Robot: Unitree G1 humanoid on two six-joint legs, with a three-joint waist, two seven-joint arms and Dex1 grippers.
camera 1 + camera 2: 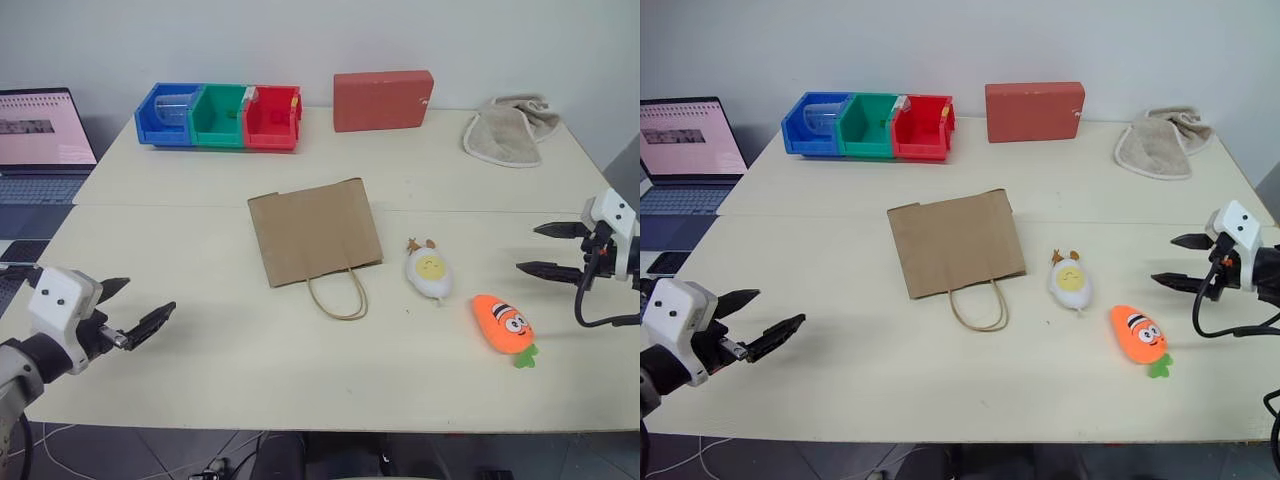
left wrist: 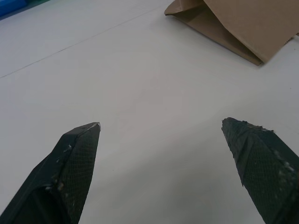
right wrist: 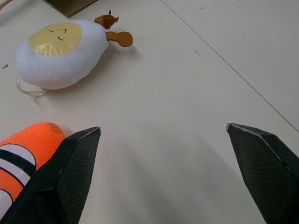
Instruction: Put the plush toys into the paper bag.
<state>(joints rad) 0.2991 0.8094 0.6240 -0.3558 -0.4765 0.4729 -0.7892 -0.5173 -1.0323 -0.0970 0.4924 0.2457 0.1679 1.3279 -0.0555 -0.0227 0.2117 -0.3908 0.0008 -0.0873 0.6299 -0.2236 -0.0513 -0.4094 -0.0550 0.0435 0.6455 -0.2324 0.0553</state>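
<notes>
Cream table (image 1: 200, 260) carrying everything, paper bag (image 1: 315, 232) lying flat near its middle as the landmark, mouth and tan loop handles (image 1: 338, 296) turned toward the robot

Beyond the bag along the far edge: row of blue, green and red bins (image 1: 220, 115), red block (image 1: 383, 99), beige towel (image 1: 510, 130) off toward the far right corner. Laptop (image 1: 42, 130) well apart to the bag's left, off the table

To the bag's right, egg plush (image 1: 428, 272) just beside the handles, not touching; carrot plush (image 1: 503, 323) further right and nearer the robot, apart from the egg

Right gripper (image 1: 548, 249) right of both toys, jaws wide apart and empty, aimed toward them. Left gripper (image 1: 132, 310) well apart to the bag's left and nearer the robot, jaws likewise spread, holding nothing

Nothing bagged yet. Likely trouble: bag collapsed flat, so a toy pushed at the closed mouth could slide the light bag across the table rather than enter; soft rounded plush could squirt out of a shallow pinch; a finger could snag a thin handle while opening the mouth
</notes>
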